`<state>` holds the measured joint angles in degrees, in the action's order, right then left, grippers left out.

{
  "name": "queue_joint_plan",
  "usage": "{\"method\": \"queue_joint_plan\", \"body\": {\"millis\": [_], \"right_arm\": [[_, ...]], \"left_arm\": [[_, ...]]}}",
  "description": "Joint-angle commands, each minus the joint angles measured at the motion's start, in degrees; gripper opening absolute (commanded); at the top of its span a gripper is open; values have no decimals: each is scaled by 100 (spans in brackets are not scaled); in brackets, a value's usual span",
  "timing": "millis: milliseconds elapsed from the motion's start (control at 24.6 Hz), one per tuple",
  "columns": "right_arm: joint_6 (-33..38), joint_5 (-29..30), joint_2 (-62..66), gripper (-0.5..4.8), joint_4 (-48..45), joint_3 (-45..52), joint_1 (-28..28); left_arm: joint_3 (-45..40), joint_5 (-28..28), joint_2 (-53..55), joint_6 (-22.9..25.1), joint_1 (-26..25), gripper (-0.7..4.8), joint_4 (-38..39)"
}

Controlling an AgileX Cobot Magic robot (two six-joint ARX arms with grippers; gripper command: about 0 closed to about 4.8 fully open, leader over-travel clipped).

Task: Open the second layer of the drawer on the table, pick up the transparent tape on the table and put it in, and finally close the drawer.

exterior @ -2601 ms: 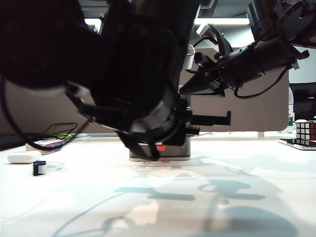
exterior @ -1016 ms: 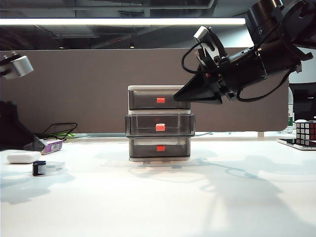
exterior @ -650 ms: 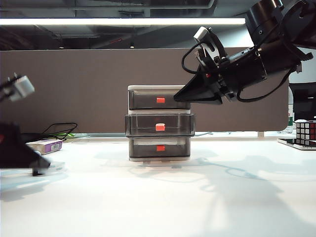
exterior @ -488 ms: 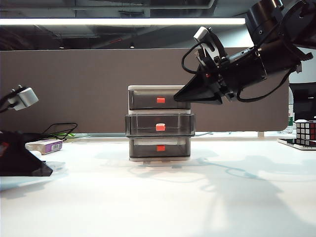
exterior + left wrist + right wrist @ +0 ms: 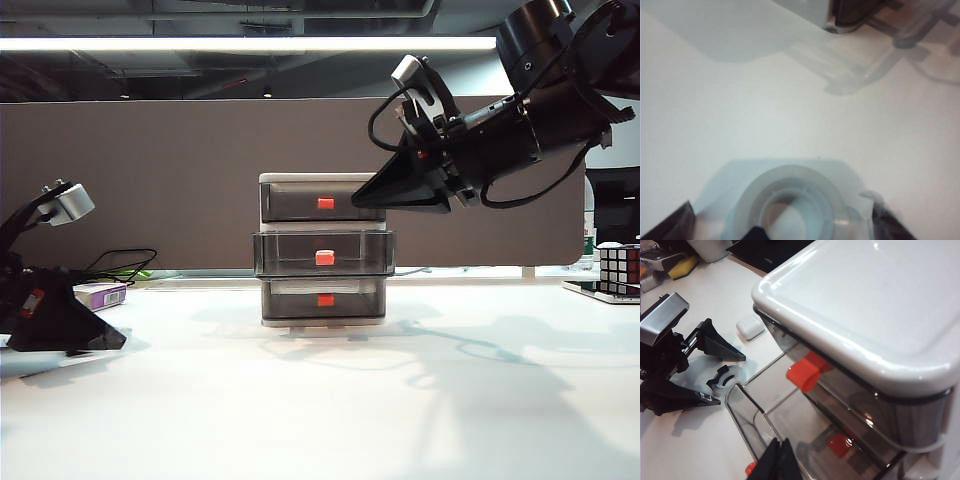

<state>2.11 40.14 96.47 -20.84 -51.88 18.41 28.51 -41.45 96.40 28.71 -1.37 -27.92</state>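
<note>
Tape (image 5: 790, 207), one clear roll, lies on the table (image 5: 400, 400) between the spread fingers of the left gripper (image 5: 95, 340), while the right gripper (image 5: 365, 200), fingers together and empty, hangs beside the three-tier drawer (image 5: 322, 250), its second layer (image 5: 790, 430) pulled out.

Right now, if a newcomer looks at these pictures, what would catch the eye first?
Probably the grey drawer mid-table, its red handles bright and its second layer pulled out. Next, the right gripper, jaws shut, hanging beside the top tier. Last, the left gripper, low at the table's left edge, jaws open around the tape, which lies flat.
</note>
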Motion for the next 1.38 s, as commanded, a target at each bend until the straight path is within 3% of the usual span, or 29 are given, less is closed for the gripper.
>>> {"method": "queue_joint_plan", "body": {"millis": [41,163,284,406,447,528,610,732,894,1097,1382], "right_arm": [[-24,28,-35,-5,-35,-13,9],[-26,28,-35,-5,-35,-13,9],[-24,28,-35,-5,-33,-13,9],[-26,28,-35,-5,-33,-13,9],[-24,28,-35,-5,-33,-13,7],[-26,28,-35,-5,-20,-13,9],[-24,28,-35,-5,-15,-13,9],[-26,31,-35,-5,0,-13,7],[-48,33,-35,-5,107,-13,9],[-70,31,-35,-5,131,-13,9],[-68,52,-35,-5,149,-13,9]], "left_arm": [[-4,-127,138,-28,13,479,131],[-4,-225,223,-70,17,479,120],[-4,-236,227,-66,24,402,125],[-4,-236,227,-66,59,391,125],[-4,-256,234,-68,66,343,125],[-4,-267,236,-66,96,191,131],[-4,-273,236,-66,131,142,127],[-2,-413,232,-107,131,113,11],[-4,-807,-87,-960,240,109,-826],[4,-516,-743,-881,787,111,-1113],[785,-380,-909,-1032,1672,111,-739]]}}
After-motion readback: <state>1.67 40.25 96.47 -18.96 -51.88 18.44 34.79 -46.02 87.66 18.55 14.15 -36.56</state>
